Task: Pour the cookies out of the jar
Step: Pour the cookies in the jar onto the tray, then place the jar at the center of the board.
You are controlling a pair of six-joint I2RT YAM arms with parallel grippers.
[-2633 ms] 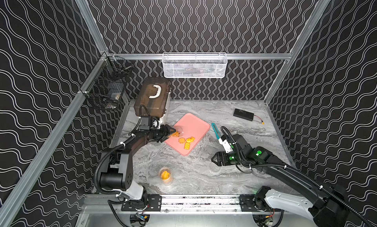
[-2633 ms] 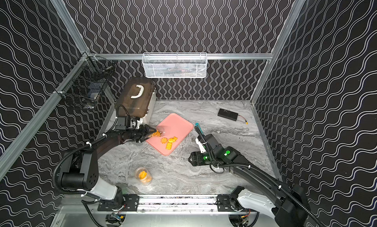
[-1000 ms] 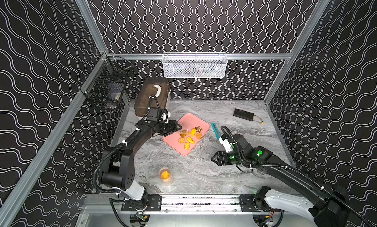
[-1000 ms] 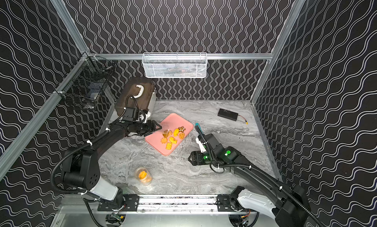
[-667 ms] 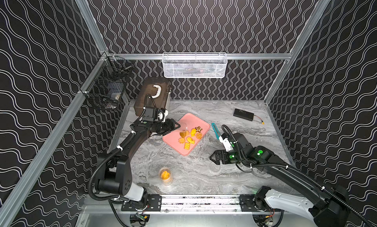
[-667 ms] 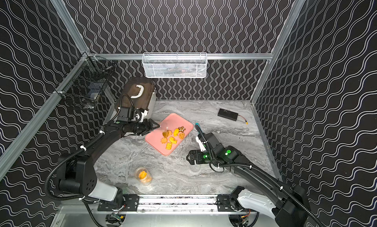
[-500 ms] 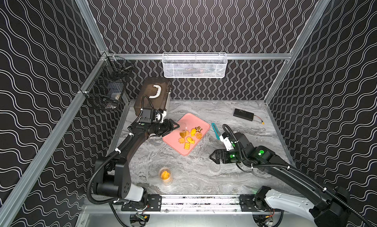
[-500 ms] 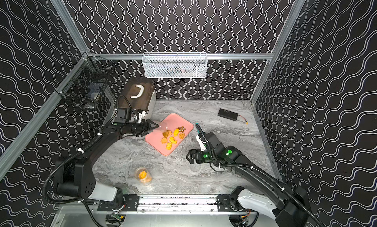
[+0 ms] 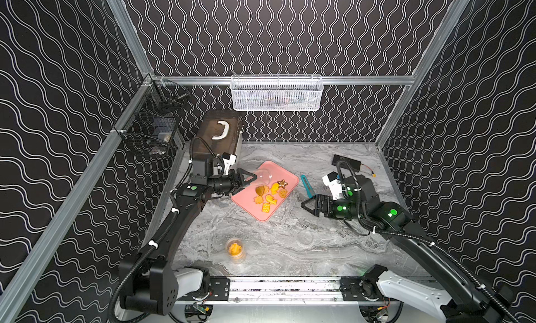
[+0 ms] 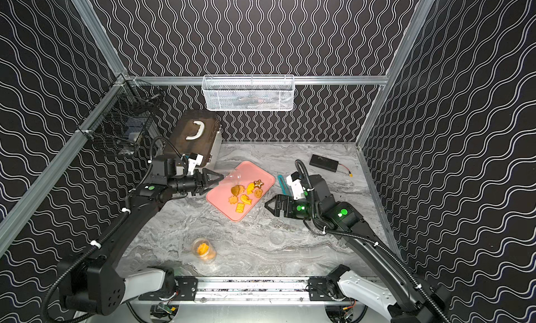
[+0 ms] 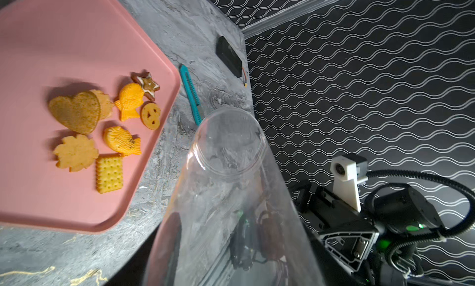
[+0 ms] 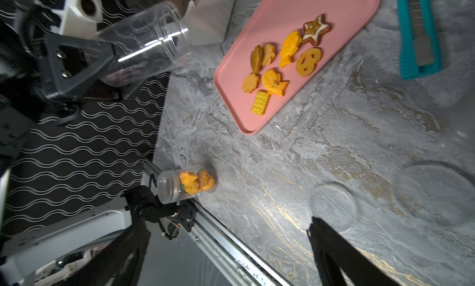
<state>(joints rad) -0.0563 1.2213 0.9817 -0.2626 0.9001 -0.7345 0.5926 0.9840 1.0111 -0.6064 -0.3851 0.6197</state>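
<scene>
Grey marble tabletop [image 9: 261, 234], pink tray [image 9: 246, 201] at centre bearing cookies [image 9: 271, 195], left gripper [image 9: 250, 180] clamped on empty jar [image 9: 263, 176] tipped sideways, right gripper [image 9: 307, 205] right of centre, spread wide, empty.

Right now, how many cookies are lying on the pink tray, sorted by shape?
Heart cookie: 1
Star cookie: 1
Fish cookies: 2
Round cookie: 1
Flower cookie: 1
Rectangle cookie: 1
Half-hidden cookie behind the heart, shape unclear: 1
Total on the pink tray: 8
</scene>
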